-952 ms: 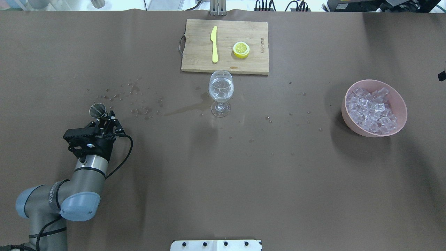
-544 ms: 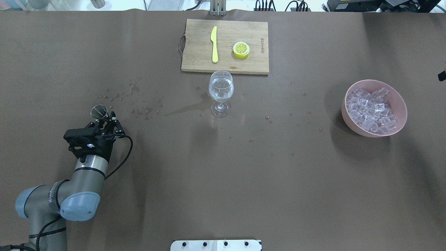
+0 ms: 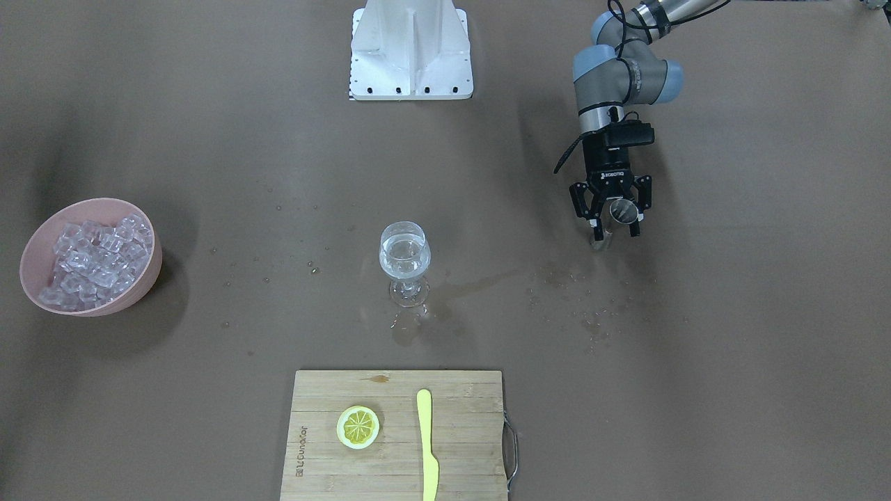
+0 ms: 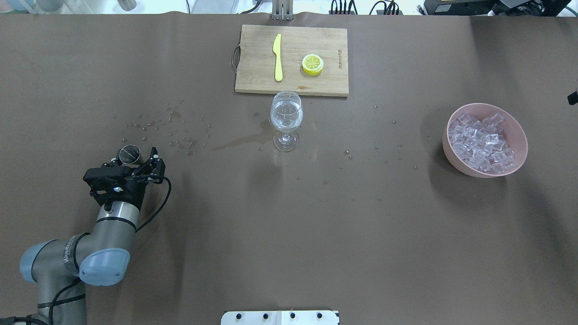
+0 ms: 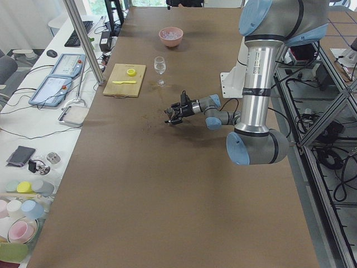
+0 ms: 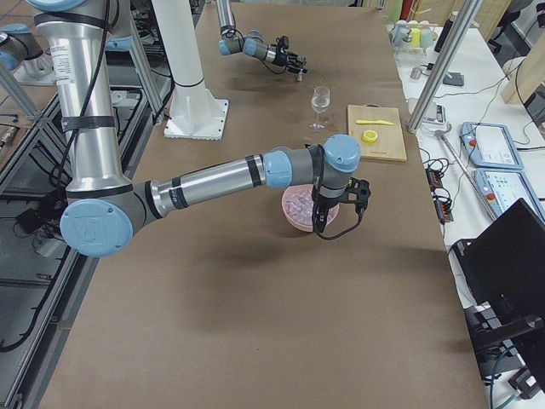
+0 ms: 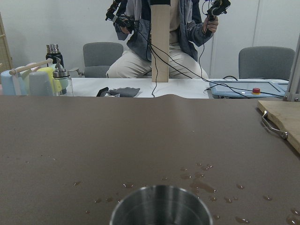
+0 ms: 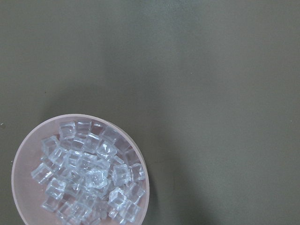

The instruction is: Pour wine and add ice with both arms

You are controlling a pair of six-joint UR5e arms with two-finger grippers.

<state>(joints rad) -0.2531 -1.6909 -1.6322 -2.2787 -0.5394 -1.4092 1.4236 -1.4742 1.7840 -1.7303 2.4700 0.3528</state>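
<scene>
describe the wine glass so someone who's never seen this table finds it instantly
Find the wooden cutting board at the far middle of the overhead view. Just off its near edge stands the wine glass. It is the only stemmed, see-through vessel, holding clear liquid, unlike the pink bowl of ice and the steel cup.

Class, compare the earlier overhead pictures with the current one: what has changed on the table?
The left gripper has opened its jaws, letting go of the metal cup, which sits slightly nearer the robot. Wine glass, ice in its bowl and cutting board stayed put.
</scene>
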